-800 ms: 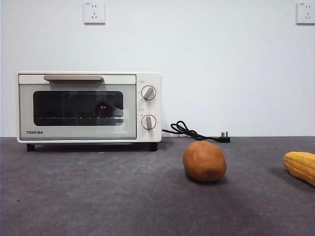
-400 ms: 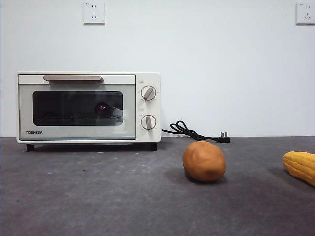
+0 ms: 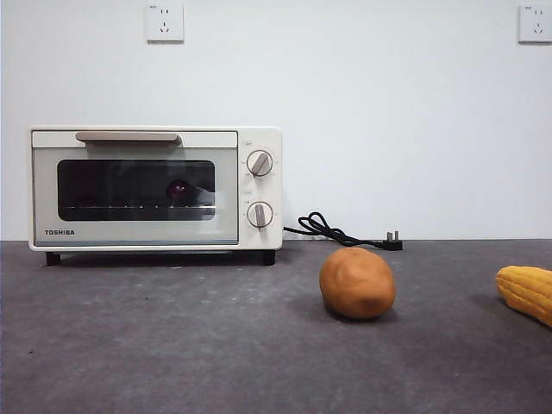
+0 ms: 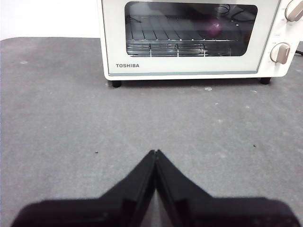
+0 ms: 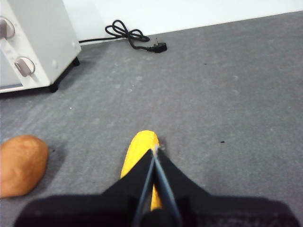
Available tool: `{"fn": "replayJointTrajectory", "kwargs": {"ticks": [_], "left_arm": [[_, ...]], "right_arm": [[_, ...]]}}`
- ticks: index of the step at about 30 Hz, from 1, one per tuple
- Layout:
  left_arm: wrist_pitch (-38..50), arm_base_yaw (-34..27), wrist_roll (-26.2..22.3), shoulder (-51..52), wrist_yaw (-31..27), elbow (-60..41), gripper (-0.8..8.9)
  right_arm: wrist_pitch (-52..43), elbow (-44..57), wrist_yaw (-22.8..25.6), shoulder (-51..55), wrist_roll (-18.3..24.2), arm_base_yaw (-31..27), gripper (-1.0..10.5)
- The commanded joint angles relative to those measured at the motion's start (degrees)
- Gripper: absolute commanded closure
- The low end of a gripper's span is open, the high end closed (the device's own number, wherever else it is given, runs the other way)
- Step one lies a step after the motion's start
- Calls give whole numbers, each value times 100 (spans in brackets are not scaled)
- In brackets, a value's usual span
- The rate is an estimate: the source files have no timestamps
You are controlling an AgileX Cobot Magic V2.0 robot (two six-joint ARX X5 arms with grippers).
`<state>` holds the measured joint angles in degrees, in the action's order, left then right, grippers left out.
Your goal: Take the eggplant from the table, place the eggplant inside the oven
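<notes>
The cream-white oven (image 3: 155, 190) stands at the back left of the table (image 3: 172, 345) with its door closed. Through the glass I see the purple eggplant (image 3: 179, 191) lying on the wire rack inside; the left wrist view shows the eggplant (image 4: 211, 28) behind the window too. My left gripper (image 4: 155, 152) is shut and empty, held above bare table in front of the oven (image 4: 189, 38). My right gripper (image 5: 155, 149) is shut and empty, hovering over the corn cob (image 5: 139, 151). Neither arm shows in the front view.
A brown potato (image 3: 357, 283) lies mid-table, also seen as the potato (image 5: 21, 165) in the right wrist view. The yellow corn cob (image 3: 526, 291) lies at the right edge. A black power cord with plug (image 3: 345, 233) rests by the wall right of the oven.
</notes>
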<state>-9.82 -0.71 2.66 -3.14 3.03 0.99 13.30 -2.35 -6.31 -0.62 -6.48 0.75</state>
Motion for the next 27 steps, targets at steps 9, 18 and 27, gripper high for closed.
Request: {"fn": "replayJointTrajectory", "kwargs": {"ticks": [9, 18, 27], "left_arm": [[44, -17, 39, -4, -4, -57, 817], [44, -17, 39, -4, -4, -57, 817], [42, -17, 37, -4, -7, -57, 817]], "right_arm": [[-90, 63, -33, 17, -37, 114, 946], [-87, 63, -11, 15, -103, 114, 946], [-87, 63, -11, 13, -103, 111, 946]]}}
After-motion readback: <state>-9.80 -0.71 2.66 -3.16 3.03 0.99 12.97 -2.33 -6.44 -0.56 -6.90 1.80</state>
